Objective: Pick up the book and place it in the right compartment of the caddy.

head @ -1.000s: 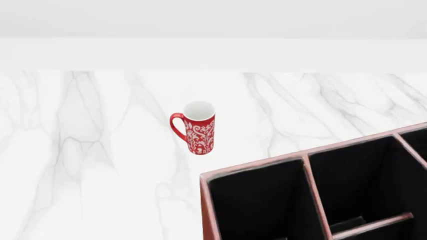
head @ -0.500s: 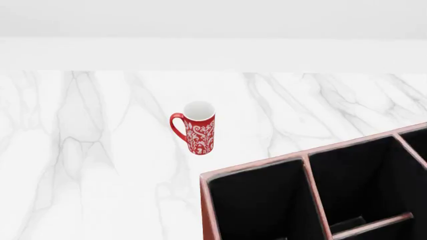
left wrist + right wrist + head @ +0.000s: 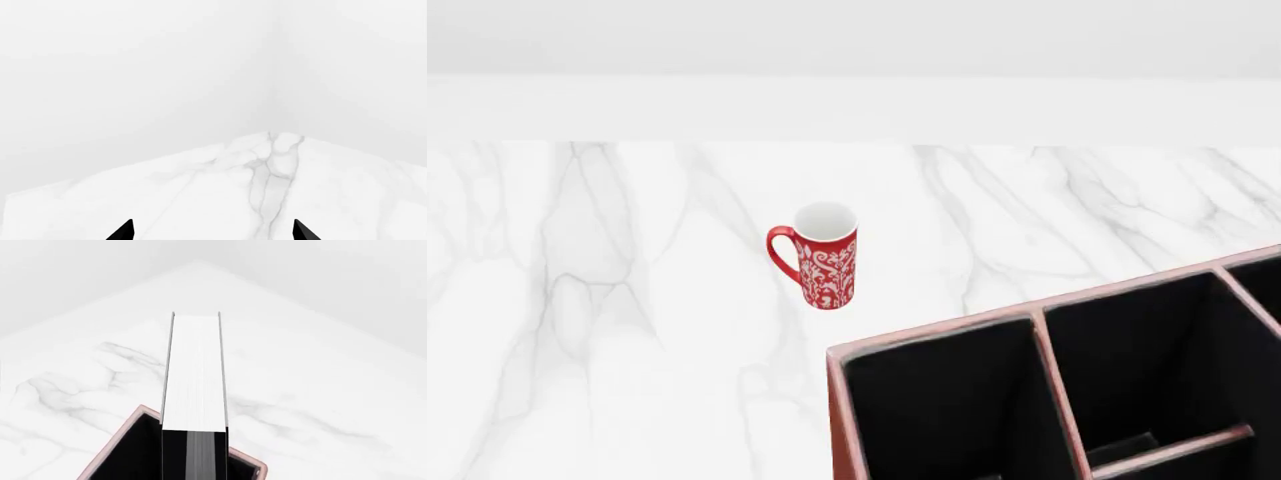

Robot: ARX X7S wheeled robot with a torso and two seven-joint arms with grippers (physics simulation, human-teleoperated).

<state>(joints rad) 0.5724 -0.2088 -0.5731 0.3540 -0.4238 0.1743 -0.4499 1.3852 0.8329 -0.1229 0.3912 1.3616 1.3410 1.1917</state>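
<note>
Item: left gripper, seen in left wrist view only.
- Visible parts: two matte black pointed fingertips, wedge-shaped, each tapering to sharp apex.
- Finish: uniform flat black, no gloss, no shading detail in simulator render.
- Edges: straight, clean, hard-cornered; inner faces steep, outer faces sloped.
- Markings, screws, cables: none discernible on exposed tips.
- Remainder of fingers, gripper body, arm: cut off by frame edge.

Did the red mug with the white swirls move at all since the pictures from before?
No. In the head view the mug stands at the same spot on the marble table, the same way off from the caddy's near corner.
</note>
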